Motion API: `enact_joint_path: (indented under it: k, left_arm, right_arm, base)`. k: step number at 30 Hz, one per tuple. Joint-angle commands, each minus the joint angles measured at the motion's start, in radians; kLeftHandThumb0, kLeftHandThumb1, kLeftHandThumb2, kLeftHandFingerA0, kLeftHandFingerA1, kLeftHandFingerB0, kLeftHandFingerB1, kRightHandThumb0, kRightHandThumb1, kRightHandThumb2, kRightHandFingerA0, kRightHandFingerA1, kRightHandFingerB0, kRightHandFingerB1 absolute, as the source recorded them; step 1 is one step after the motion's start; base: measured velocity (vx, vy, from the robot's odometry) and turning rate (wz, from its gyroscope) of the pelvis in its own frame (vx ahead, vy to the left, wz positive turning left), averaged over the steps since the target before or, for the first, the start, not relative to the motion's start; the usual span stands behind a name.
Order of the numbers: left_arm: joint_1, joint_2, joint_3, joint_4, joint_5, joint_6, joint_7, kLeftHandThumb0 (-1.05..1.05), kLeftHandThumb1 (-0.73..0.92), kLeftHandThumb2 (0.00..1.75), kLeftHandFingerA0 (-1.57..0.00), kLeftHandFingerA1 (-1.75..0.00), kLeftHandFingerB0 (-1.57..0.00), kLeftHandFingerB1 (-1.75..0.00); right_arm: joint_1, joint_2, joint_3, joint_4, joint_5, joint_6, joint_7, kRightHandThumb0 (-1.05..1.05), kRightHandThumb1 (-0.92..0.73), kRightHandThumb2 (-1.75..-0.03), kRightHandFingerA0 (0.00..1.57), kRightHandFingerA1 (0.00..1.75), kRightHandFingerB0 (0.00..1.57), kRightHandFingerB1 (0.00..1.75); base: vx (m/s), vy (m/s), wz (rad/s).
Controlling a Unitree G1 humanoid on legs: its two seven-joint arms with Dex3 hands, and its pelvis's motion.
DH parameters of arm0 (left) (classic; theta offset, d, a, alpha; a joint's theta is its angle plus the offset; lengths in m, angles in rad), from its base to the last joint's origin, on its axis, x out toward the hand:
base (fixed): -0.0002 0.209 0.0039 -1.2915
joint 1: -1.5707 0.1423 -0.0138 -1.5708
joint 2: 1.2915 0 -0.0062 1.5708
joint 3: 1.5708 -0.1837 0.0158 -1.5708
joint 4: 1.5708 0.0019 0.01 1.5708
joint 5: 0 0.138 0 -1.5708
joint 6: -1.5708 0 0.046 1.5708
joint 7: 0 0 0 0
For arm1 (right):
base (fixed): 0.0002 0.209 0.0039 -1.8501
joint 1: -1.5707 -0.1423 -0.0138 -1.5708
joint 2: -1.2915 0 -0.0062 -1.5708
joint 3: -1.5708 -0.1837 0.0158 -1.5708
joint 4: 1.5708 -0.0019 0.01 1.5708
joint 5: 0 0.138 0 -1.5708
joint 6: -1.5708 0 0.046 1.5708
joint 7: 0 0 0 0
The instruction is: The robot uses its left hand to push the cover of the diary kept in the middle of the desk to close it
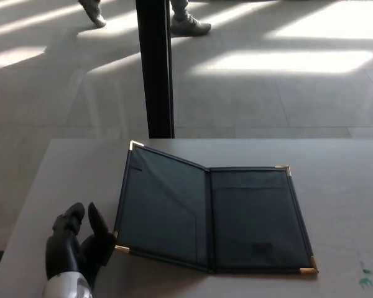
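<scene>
- There is one diary [211, 214] lying open in the middle of the desk [336, 161], a bit below the centre of the frame.
- Its left cover [158, 208] is tipped up a little off the desk, and its right side lies flat.
- I count four small gold corners [122, 249] on the diary.
- One robot hand shows, the left hand [74, 245], in the lower left of the frame.
- Its fingers [94, 217] are spread and hold nothing. They sit just beside the lower left corner of the diary, maybe touching it.
- The right hand is not in view.
- The diary looks thin and light, with stiff flat covers. I think it would fold at the middle like a door.
- The outside looks smooth, so it may slide on the desk if pushed from the side.
- A good place to push is under the raised left edge, lifting it up and over to the right.
- In the upper left, one person's two shoes [189, 25] walk past one dark post [155, 68].
</scene>
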Motion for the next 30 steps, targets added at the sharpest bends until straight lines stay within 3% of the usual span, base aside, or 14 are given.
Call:
enact_joint_path:
  k: [1, 2, 3, 4, 5, 7, 8, 11, 12, 14, 23, 25, 27, 30]
  left_arm:
    - [0.011, -0.198, 0.030, 0.016, -0.165, 0.192, 0.042, -0.93, 0.90, 0.84, -0.19, -0.60, 0.00, -0.34]
    - [0.002, -0.209, 0.027, 0.028, -0.188, 0.219, 0.039, -0.93, 0.92, 0.84, -0.12, -0.55, 0.00, -0.32]
    - [-0.002, -0.221, 0.034, 0.035, -0.216, 0.239, 0.039, -0.88, 0.80, 1.18, -0.12, -0.58, -0.03, -0.37]
    - [-0.001, -0.229, 0.035, 0.040, -0.229, 0.246, 0.039, -0.88, 0.80, 1.18, -0.12, -0.58, -0.03, -0.37]
    - [0.007, -0.247, 0.034, 0.043, -0.248, 0.249, 0.045, -0.92, 0.92, 0.84, -0.12, -0.56, -0.03, -0.36]
    - [0.046, -0.303, 0.015, 0.049, -0.307, 0.253, 0.031, -0.88, 0.81, 1.20, -0.27, -0.65, -0.01, -0.38]
    - [0.053, -0.312, -0.007, 0.033, -0.311, 0.273, 0.037, -0.94, 0.92, 0.83, -0.24, -0.60, -0.04, -0.41]
    - [0.062, -0.321, -0.043, 0.015, -0.325, 0.296, 0.053, -0.94, 0.92, 0.83, -0.24, -0.60, -0.04, -0.41]
    - [0.074, -0.335, -0.102, -0.020, -0.368, 0.336, 0.023, -0.88, 0.81, 1.20, -0.21, -0.59, -0.05, -0.46]
    - [0.096, -0.343, -0.133, -0.038, -0.406, 0.341, 0.013, -0.97, 0.92, 0.82, -0.22, -0.56, -0.12, -0.46]
    - [0.113, -0.379, -0.294, -0.133, -0.532, 0.410, 0.041, -1.00, 0.92, 0.86, -0.22, -0.53, -0.12, -0.42]
    - [0.089, -0.379, -0.346, -0.186, -0.568, 0.399, 0.042, -0.94, 0.84, 1.24, -0.25, -0.61, -0.09, -0.50]
    - [0.075, -0.390, -0.364, -0.220, -0.595, 0.385, 0.070, -1.00, 0.92, 0.86, -0.25, -0.58, -0.16, -0.48]
    - [0.042, -0.373, -0.415, -0.272, -0.604, 0.339, 0.073, -0.97, 0.92, 0.86, -0.19, -0.58, -0.14, -0.49]
  right_arm:
    - [-0.005, -0.005, -0.019, -0.028, 0.041, 0.039, -0.011, -0.92, -0.92, -0.72, 0.58, 0.86, 0.41, 0.58]
    - [-0.006, -0.010, -0.015, -0.022, 0.027, 0.026, -0.016, -0.88, -0.72, -1.13, 0.62, 0.85, 0.43, 0.64]
    - [-0.005, -0.009, -0.013, -0.028, 0.023, 0.032, -0.025, -0.91, -0.92, -0.72, 0.62, 0.87, 0.45, 0.60]
    - [-0.005, -0.008, -0.014, -0.035, 0.025, 0.036, -0.027, -0.91, -0.92, -0.72, 0.62, 0.87, 0.45, 0.60]
    - [-0.016, -0.006, -0.025, -0.027, 0.041, 0.045, -0.031, -0.91, -0.92, -0.69, 0.64, 0.87, 0.49, 0.59]
    - [-0.010, -0.017, -0.009, -0.021, 0.017, 0.024, -0.019, -0.90, -0.92, -0.73, 0.60, 0.87, 0.45, 0.61]
    - [-0.013, -0.016, -0.012, -0.018, 0.024, 0.027, -0.018, -0.94, -0.92, -0.71, 0.58, 0.87, 0.43, 0.59]
    - [-0.019, -0.019, -0.021, -0.014, 0.036, 0.035, -0.014, -0.94, -0.92, -0.71, 0.58, 0.87, 0.43, 0.59]
    - [-0.018, -0.024, -0.011, -0.005, 0.017, 0.024, -0.019, -0.93, -0.92, -0.72, 0.60, 0.85, 0.43, 0.59]
    - [-0.015, -0.027, -0.012, 0.004, 0.016, 0.022, -0.015, -0.91, -0.92, -0.72, 0.59, 0.84, 0.44, 0.58]
    - [-0.012, -0.022, -0.019, -0.008, 0.023, 0.044, -0.027, -0.93, -0.92, -0.70, 0.61, 0.82, 0.47, 0.57]
    - [-0.012, -0.026, -0.015, 0.006, 0.018, 0.029, -0.016, -0.93, -0.92, -0.71, 0.60, 0.84, 0.44, 0.58]
    - [-0.007, -0.025, -0.015, -0.006, 0.023, 0.036, -0.012, -0.93, -0.92, -0.72, 0.59, 0.85, 0.44, 0.59]
    - [-0.002, -0.020, -0.019, -0.006, 0.020, 0.042, -0.026, -0.91, -0.92, -0.70, 0.62, 0.83, 0.48, 0.58]
  base:
    - [0.00, 0.000, 0.00]
    - [0.00, 0.000, 0.00]
    - [0.00, 0.000, 0.00]
    - [0.00, 0.000, 0.00]
    - [0.00, 0.000, 0.00]
    - [0.00, 0.000, 0.00]
    - [0.00, 0.000, 0.00]
    - [0.00, 0.000, 0.00]
    - [0.00, 0.000, 0.00]
    - [0.00, 0.000, 0.00]
    - [0.00, 0.000, 0.00]
    - [0.00, 0.000, 0.00]
    - [0.00, 0.000, 0.00]
    - [0.00, 0.000, 0.00]
